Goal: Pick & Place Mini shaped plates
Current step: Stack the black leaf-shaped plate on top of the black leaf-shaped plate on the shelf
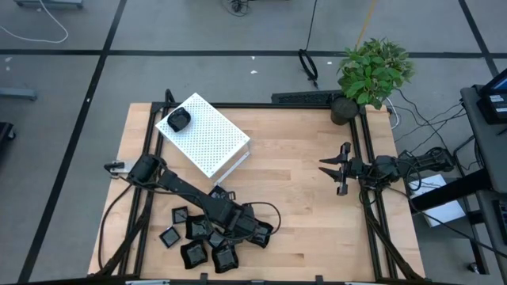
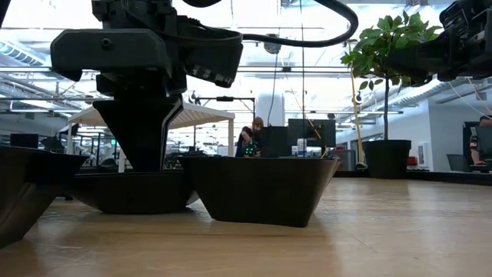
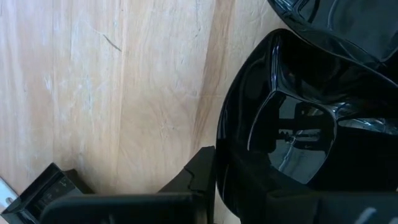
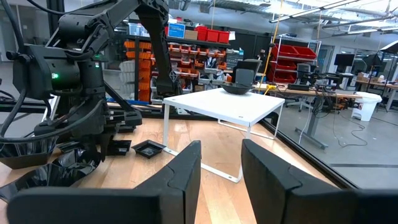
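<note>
Several mini shaped plates (image 1: 194, 237), glossy black, lie clustered near the table's near edge, left of centre. One more plate (image 1: 179, 119) sits on top of the white perforated box (image 1: 207, 136) at the far left. My left gripper (image 1: 255, 229) is down at the right side of the cluster, on one plate (image 3: 298, 124), which rests on the wood (image 2: 134, 192). My right gripper (image 1: 331, 170) hovers open over the table's right part, fingers (image 4: 186, 171) pointing toward the box. My left gripper comes from above, pointing down, at the rim (image 3: 219, 165) of a black plate. One finger (image 3: 196, 177) stands against the rim's outside; the other is mostly hidden inside the dish. The plate's base stays flat on the table.
A second plate (image 2: 261, 188) lies close beside the held one, and another (image 2: 23, 185) to its other side. A potted plant (image 1: 372, 67) stands at the far right corner. Black frame rails (image 1: 368, 158) edge the table. Bare wood (image 1: 293, 182) lies between the arms. People sit beyond the table (image 2: 254, 135).
</note>
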{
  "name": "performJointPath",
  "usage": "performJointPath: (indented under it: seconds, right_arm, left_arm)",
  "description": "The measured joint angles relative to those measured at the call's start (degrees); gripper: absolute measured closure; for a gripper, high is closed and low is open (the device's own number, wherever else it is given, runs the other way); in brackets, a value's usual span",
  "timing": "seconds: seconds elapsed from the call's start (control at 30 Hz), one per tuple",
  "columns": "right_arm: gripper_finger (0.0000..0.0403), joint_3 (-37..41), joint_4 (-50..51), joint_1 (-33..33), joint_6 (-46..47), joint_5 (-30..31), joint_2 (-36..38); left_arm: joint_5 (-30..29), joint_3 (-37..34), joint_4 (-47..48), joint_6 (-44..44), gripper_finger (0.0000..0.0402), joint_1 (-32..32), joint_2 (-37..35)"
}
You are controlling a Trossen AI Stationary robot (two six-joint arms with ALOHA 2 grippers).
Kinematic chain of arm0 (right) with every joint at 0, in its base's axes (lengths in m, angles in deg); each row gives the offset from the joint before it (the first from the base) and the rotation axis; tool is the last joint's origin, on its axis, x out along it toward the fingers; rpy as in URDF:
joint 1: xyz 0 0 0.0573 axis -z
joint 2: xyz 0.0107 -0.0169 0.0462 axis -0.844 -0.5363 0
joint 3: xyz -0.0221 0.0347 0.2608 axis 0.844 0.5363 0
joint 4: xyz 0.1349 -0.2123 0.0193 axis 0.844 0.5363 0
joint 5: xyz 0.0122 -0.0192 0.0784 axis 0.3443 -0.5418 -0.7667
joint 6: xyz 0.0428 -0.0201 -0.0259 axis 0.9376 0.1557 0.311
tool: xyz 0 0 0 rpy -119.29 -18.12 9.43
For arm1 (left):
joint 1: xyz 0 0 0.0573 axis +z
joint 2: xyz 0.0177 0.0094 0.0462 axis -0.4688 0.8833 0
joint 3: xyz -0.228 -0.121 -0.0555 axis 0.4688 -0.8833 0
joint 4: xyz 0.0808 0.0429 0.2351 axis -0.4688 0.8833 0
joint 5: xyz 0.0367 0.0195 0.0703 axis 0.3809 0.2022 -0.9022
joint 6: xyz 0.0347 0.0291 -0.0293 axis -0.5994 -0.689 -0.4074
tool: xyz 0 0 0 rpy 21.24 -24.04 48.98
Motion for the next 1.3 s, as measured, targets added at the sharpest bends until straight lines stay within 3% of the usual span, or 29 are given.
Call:
performJointPath:
  seconds: [0.5,0.7,0.93,1.3]
  right_arm:
    - [0.03,0.0,0.0,0.0,-0.01,0.0,0.02]
    - [0.03,0.0,0.0,0.0,0.0,0.0,0.02]
    - [0.03,0.0,0.02,-0.01,0.0,0.0,0.02]
    - [0.03,0.0,0.0,0.0,-0.02,0.0,0.02]
  left_arm:
    - [-4.19,-0.1,3.28,-2.1,0.036,0.17,-13.42]
    - [-7.36,-0.08,2.74,1.8,0.036,0.06,-18.03]
    - [-6.95,-0.08,2.81,3.38,0.0348,0.11,-13.62]
    - [-0.88,-0.1,1.47,-3.08,0.0224,0.07,-3.08]
